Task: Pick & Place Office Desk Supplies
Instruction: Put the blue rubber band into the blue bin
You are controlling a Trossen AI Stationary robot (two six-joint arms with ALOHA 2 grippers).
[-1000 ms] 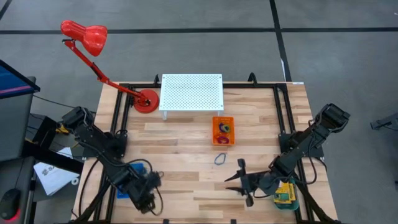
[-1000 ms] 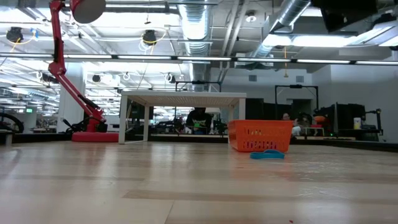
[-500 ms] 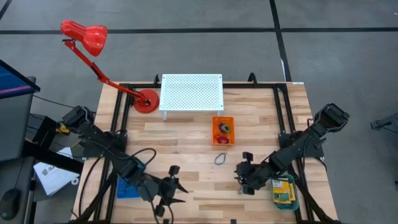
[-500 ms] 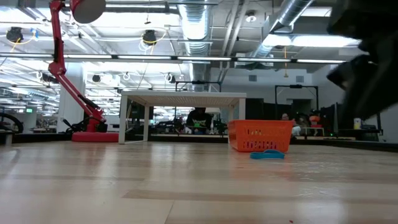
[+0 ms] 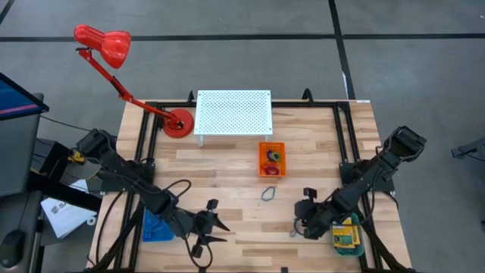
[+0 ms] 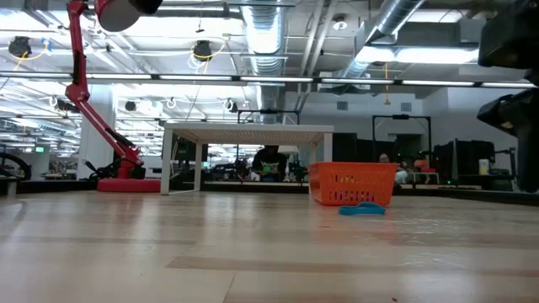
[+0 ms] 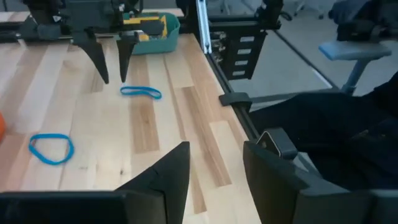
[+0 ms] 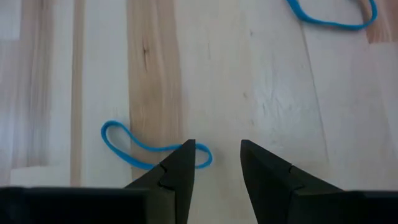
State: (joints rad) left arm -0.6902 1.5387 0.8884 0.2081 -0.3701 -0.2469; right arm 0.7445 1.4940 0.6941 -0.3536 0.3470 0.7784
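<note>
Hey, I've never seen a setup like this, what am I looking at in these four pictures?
Two dark robot arms work at a wooden table. One picture looks straight down, one looks level across the tabletop, and two come from cameras on the arms' wrists. On the table: a red lamp, a white perforated stand, an orange tray, a blue tray, a teal tray and two thin blue loops. The right gripper hovers open over one loop. The left gripper is open, holding nothing.
</note>
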